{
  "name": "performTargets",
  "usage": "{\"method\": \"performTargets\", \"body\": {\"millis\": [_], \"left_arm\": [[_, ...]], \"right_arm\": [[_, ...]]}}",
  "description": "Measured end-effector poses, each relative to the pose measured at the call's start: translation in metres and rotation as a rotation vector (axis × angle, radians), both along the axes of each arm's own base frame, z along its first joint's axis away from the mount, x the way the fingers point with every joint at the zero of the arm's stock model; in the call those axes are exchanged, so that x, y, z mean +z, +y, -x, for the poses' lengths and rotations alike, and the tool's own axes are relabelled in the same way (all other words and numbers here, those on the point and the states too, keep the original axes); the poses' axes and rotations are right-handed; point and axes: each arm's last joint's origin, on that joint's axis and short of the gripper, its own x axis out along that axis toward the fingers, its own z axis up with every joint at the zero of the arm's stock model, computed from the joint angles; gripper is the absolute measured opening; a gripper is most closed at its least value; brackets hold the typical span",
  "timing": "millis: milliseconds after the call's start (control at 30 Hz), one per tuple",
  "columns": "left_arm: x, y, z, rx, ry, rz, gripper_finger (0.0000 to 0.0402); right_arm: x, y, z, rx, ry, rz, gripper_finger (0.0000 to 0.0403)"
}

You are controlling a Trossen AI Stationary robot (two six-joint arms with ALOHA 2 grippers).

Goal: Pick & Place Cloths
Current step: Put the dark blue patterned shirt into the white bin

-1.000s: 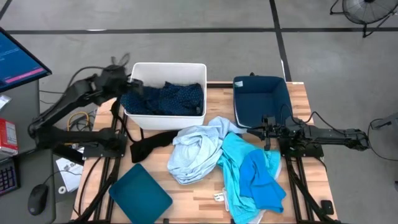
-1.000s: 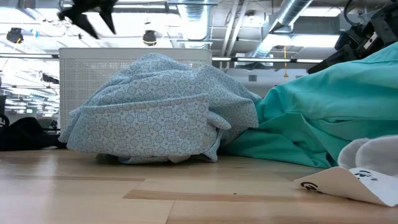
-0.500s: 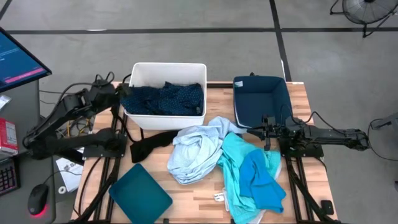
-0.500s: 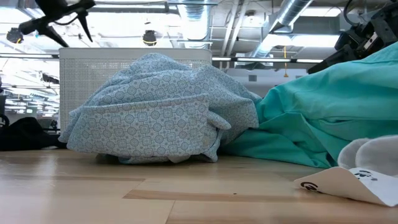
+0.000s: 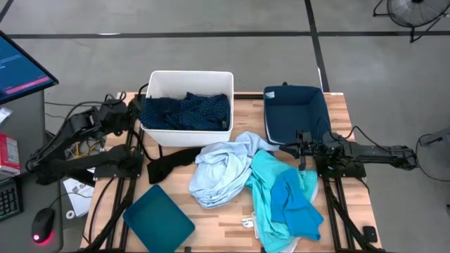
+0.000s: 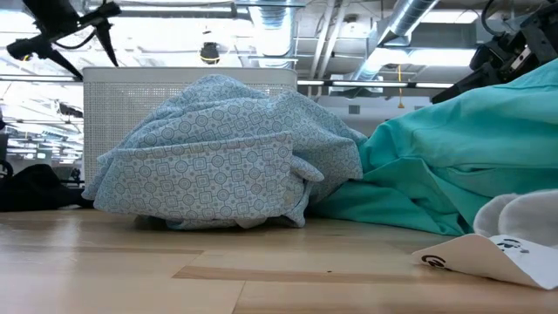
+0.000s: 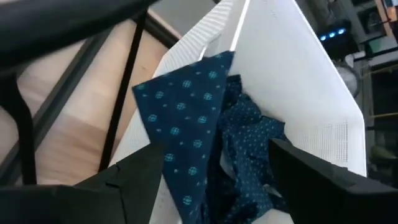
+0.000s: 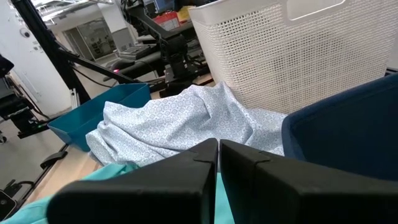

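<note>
The navy cloth with white dots [image 5: 186,111] lies in the white bin [image 5: 190,76]; in the left wrist view one corner of the cloth [image 7: 186,106] hangs over the bin's left rim. My left gripper [image 5: 133,109] [image 7: 211,180] is open, just outside the bin's left wall. On the table, a pale blue cloth [image 5: 221,172] is heaped against a turquoise one [image 5: 267,184] and an aqua one [image 5: 295,207]. A black cloth [image 5: 169,163] lies flat in front of the bin. My right gripper [image 5: 301,144] [image 8: 217,155] is shut and low beside the dark blue tub.
A dark blue tub [image 5: 295,112] stands at the table's far right. A teal square tub [image 5: 158,218] sits at the near left corner. A small white item [image 5: 247,223] lies near the front edge. Cables hang off the table's left side.
My left gripper has drawn back from over the bin's left end toward the table's left edge and dropped a little, staying open. The navy cloth stays in the bin, with a corner left over the rim. The right arm has kept still.
</note>
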Motion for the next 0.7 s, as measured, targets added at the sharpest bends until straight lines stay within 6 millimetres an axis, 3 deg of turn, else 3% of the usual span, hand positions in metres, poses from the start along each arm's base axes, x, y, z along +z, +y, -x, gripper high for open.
{"method": "performTargets", "body": {"millis": [300, 500, 700], "left_arm": [[-0.028, 0.004, -0.007, 0.036, 0.048, 0.077, 0.0273], [-0.030, 0.011, -0.016, 0.081, -0.015, -0.017, 0.0271], [-0.026, 0.016, -0.022, 0.115, -0.075, -0.090, 0.0218]], "right_arm": [[0.000, 0.000, 0.000, 0.003, 0.003, 0.025, 0.0016], [0.000, 0.000, 0.000, 0.003, 0.003, 0.025, 0.0016], [0.000, 0.000, 0.000, 0.003, 0.003, 0.025, 0.0016]]}}
